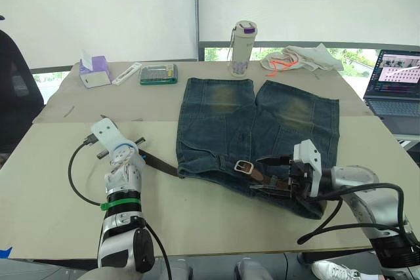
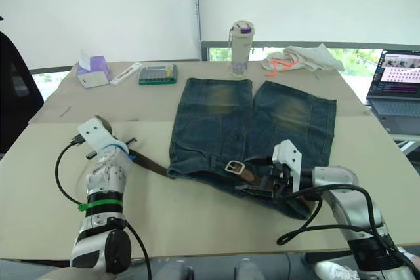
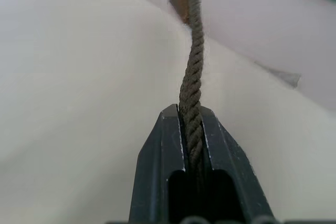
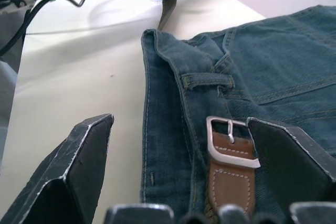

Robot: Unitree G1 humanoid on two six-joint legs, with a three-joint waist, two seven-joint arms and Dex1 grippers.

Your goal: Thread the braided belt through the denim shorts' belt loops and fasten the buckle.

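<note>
Dark brown braid runs edge-on between our left gripper (image 3: 191,129) fingers, clamped tight on the braided belt (image 1: 161,164) just off the shorts' left edge. Our right gripper (image 4: 184,150) gapes wide and empty around the buckle (image 4: 230,142), which lies on the waistband of the denim shorts (image 1: 262,129) beside one of the belt loops (image 4: 207,81). The belt's long axis follows the waistband, its free end toward our left. We judge threading largely done and fastening at hand; next, the free end must come round to the buckle.

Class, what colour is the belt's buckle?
Silver; the buckle shows best in the right wrist view.
</note>
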